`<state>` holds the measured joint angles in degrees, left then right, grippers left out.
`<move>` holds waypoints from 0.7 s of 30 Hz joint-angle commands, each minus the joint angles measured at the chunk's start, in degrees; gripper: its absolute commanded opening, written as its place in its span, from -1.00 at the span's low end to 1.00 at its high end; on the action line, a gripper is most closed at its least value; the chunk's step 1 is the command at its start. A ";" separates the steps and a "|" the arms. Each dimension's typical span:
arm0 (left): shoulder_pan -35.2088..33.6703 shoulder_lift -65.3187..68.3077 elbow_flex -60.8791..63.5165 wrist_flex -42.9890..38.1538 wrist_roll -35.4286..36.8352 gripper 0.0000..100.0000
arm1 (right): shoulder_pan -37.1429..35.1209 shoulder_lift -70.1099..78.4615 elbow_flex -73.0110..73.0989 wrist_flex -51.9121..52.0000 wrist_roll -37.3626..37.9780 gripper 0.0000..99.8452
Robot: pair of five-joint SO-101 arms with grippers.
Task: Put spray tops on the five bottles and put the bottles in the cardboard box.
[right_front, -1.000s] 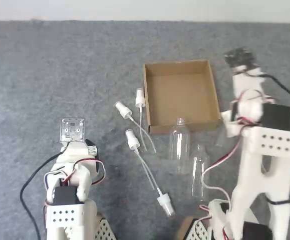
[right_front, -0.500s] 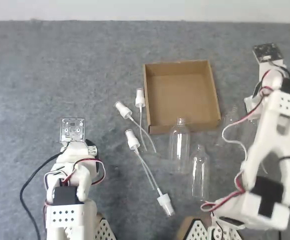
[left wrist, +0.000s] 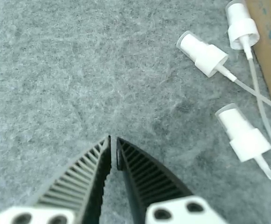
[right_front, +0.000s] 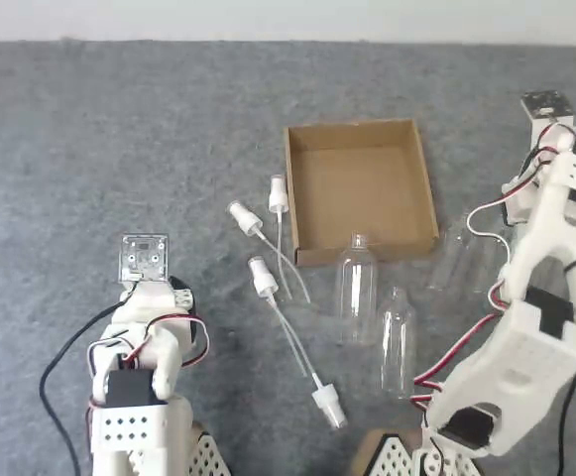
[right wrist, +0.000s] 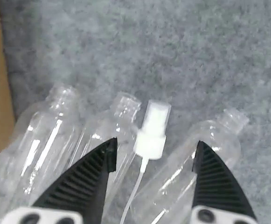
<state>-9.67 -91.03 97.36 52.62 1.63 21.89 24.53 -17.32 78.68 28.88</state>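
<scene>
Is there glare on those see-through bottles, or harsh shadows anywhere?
High view: even, soft light, no hard shadows; the bottle by the cardboard box shows pale highlights. Right wrist view: white streaks of reflected light run along the three bottles flanking the spray top.

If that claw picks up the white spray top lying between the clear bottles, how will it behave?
The white spray top looks small and hollow, so probably very light. Its thin dip tube is long and slender, likely to flop and dangle. The round clear plastic bottles beside it lie on their sides, so a nudge may roll them.
</scene>
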 commanded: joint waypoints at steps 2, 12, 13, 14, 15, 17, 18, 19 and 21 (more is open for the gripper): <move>0.00 0.00 -0.40 0.18 0.18 -0.98 | 0.66 3.21 -6.07 -0.84 0.79 -0.55; 0.00 0.00 -0.40 0.18 0.18 -0.98 | 3.47 9.19 -9.23 -3.30 0.53 -0.55; 0.00 0.00 -0.40 0.18 0.18 -0.98 | 4.00 9.63 -9.23 -3.47 0.70 -0.55; 0.00 0.00 -0.40 0.18 0.18 -0.98 | 4.26 10.07 -9.23 -3.56 0.79 -0.55; 0.00 0.00 -0.40 0.18 0.18 -0.98 | 4.26 10.42 -9.23 -3.38 0.88 -0.55; 0.00 0.00 -0.40 0.18 0.18 -0.98 | 4.18 11.12 -9.14 -3.03 0.88 -0.55; 0.00 0.00 -0.40 0.18 0.18 -0.98 | 4.09 11.38 -9.14 -2.68 0.88 -0.55; 0.00 0.00 -0.40 0.18 0.18 -0.98 | 3.91 11.65 -9.14 -2.24 0.88 -0.55; 0.00 0.00 -0.40 0.18 0.18 -0.98 | 3.30 12.18 -9.14 -1.80 0.88 -0.55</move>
<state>-9.58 -91.03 97.36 52.62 1.63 25.58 37.45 -23.12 76.13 29.05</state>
